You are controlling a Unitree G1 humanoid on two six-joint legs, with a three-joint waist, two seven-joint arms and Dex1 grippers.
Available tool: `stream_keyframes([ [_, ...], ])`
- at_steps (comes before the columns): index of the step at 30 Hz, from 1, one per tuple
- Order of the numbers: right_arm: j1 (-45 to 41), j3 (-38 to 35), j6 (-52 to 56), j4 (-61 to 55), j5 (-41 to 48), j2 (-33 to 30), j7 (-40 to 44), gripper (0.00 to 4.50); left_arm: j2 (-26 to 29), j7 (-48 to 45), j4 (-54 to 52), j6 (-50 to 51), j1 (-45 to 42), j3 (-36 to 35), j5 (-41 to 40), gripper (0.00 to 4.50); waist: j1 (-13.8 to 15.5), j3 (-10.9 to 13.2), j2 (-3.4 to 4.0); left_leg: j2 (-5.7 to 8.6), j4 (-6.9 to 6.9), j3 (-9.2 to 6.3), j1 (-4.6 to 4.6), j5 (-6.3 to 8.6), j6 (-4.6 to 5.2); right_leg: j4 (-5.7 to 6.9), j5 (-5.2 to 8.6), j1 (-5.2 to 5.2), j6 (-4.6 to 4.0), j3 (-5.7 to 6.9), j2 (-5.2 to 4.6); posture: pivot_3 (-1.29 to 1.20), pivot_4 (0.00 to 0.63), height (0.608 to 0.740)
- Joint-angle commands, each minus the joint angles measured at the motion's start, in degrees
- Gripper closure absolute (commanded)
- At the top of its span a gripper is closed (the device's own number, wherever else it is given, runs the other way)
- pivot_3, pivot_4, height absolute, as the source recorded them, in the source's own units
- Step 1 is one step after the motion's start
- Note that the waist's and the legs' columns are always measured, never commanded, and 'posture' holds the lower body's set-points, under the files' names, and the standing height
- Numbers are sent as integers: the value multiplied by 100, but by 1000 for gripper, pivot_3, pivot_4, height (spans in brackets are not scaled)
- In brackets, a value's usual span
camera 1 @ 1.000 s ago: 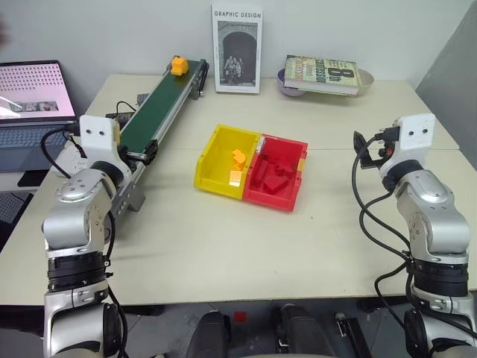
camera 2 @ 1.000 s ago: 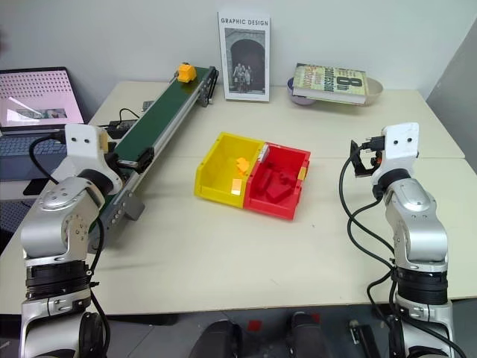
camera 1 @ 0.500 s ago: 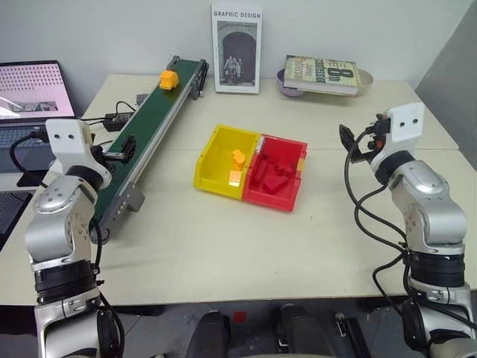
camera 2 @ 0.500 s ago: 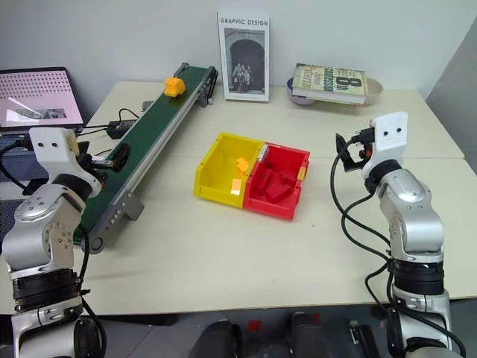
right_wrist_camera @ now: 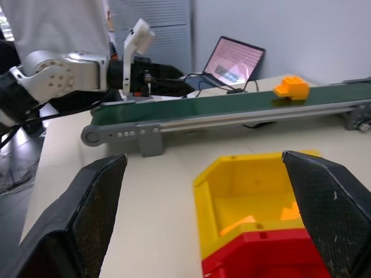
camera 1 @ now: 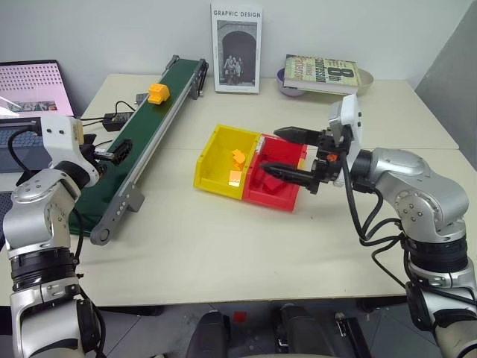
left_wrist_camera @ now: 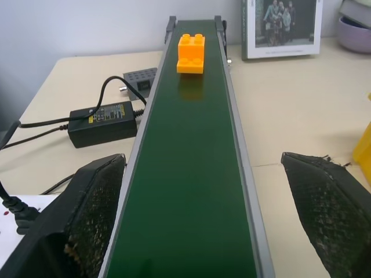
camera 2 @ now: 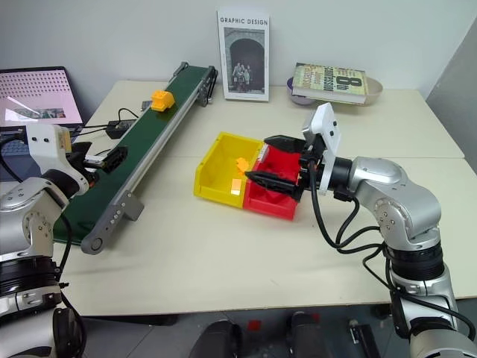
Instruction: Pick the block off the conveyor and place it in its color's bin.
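block on belt, far end | left gripper released, straddling near end | right gripper released over red bin beside yellow bin

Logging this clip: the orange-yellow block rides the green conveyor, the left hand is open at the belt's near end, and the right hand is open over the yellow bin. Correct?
One slip: the right hand is open over the red bin, not the yellow bin, as the left eye view shows. The block rides the conveyor, and the left hand is open at its near end.
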State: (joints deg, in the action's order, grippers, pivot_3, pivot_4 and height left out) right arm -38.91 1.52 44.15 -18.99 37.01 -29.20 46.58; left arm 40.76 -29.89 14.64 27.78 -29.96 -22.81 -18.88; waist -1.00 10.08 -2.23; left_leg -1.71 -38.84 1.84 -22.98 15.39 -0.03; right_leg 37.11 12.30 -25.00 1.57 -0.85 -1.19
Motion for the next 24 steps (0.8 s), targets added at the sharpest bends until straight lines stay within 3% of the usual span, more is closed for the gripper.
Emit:
stream_keyframes([
  [1, -86, -46, -111, -191, 28, -42, 10, 0, 148, -44, 27, -241, -211, 22, 42, 10, 0, 0, 0, 0, 0, 0, 1, 0, 0, 1, 0, 0, 0, 0, 0, 0, 150, 740],
  [24, -15, -12, 90, -559, 310, 30, -212, 0, 163, -9, 562, -558, -453, 200, 261, 10, 0, 0, 0, -1, 0, 2, 0, 0, 0, 2, 0, -3, 0, -1, 0, 0, 150, 740],
])
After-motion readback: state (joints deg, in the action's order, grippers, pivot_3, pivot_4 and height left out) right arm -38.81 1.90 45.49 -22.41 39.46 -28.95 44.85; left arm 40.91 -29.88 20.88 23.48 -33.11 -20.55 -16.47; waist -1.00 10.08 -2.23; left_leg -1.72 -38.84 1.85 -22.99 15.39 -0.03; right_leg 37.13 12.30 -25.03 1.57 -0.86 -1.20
